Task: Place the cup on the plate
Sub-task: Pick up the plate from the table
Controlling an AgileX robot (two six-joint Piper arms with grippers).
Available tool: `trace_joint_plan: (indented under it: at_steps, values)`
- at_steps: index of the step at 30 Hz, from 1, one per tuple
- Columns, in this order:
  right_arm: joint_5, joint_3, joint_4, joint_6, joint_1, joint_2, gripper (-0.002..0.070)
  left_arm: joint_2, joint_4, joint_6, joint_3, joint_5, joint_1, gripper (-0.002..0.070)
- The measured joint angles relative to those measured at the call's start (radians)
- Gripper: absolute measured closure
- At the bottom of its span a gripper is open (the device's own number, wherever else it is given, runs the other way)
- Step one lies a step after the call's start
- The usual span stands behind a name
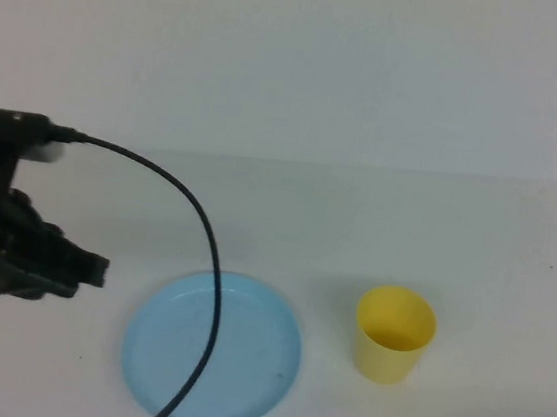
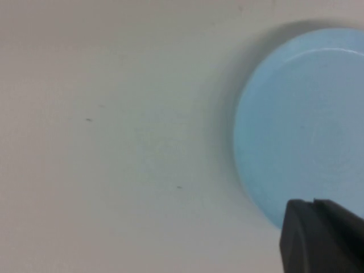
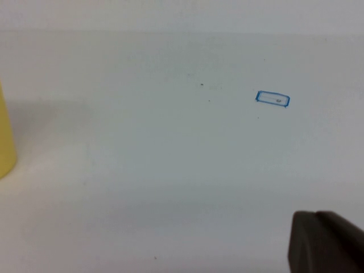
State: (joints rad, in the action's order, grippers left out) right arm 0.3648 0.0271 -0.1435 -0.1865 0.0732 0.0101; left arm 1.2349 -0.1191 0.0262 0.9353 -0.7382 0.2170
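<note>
Spreading under everything is the white counter (image 1: pixel 476 241), bare but for 2 task things and a small blue rectangle mark (image 3: pixel 272 99) seen only in the right wrist view. Taking the plate (image 1: pixel 240 365) as landmark: it lies flat near the counter's front edge, empty, ready to receive. Left of the plate hangs the left arm, its black cable (image 1: pixel 197 219) looping over the plate's face. The left pincer (image 1: pixel 85 269) sits just beside the plate's left rim, holding nothing; its fingers are together. Right of the plate, a little apart and not touching it, stands the cup (image 1: pixel 394 334), upright with its mouth up, not yet moved. The right pincer (image 3: pixel 327 242) shows only as a dark corner in its own wrist view, with the cup at that view's edge; its fingers are together too. Judging by closeness, the right arm seems better placed to fetch the cup.
</note>
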Motion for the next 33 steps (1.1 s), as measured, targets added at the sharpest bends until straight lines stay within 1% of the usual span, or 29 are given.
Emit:
trace_joint_plan:
  at_steps: [2,5,8,10,12,17,19,22,28,29,33]
  values:
    - [0.000,0.000,0.000,0.000,0.000,0.000,0.0676,0.067,-0.102,0.060,0.000,0.023,0.000,0.0675]
    - [0.000,0.000,0.000,0.000,0.000,0.000,0.0676,0.142,-0.181,0.091,0.000,0.052,0.000,0.0675]
    - [0.000,0.000,0.000,0.000,0.000,0.000,0.0676,0.196,-0.192,0.130,0.000,0.070,0.000,0.0671]
    - [0.000,0.000,0.000,0.000,0.000,0.000,0.0676,0.221,-0.192,0.142,0.000,0.082,0.000,0.0644]
    - [0.000,0.000,0.000,0.000,0.000,0.000,0.0676,0.244,-0.192,0.142,0.000,0.089,0.000,0.0579]
    - [0.000,0.000,0.000,0.000,0.000,0.000,0.0676,0.318,-0.192,0.142,0.000,0.095,0.000,0.0335]
    - [0.000,0.000,0.000,0.000,0.000,0.000,0.0676,0.348,-0.192,0.142,0.000,0.107,0.000,0.0294]
    - [0.000,0.000,0.000,0.000,0.000,0.000,0.0676,0.391,-0.192,0.142,0.000,0.144,0.000,0.0292]
    - [0.000,0.000,0.000,0.000,0.000,0.000,0.0676,0.468,-0.192,0.149,0.001,0.195,0.000,0.0347]
    - [0.000,0.000,0.000,0.000,0.000,0.000,0.0656,0.482,-0.194,0.149,0.001,0.202,0.000,0.0355]
    - [0.000,0.000,0.000,0.000,0.000,0.000,0.0673,0.526,-0.205,0.149,0.001,0.218,0.000,0.0370]
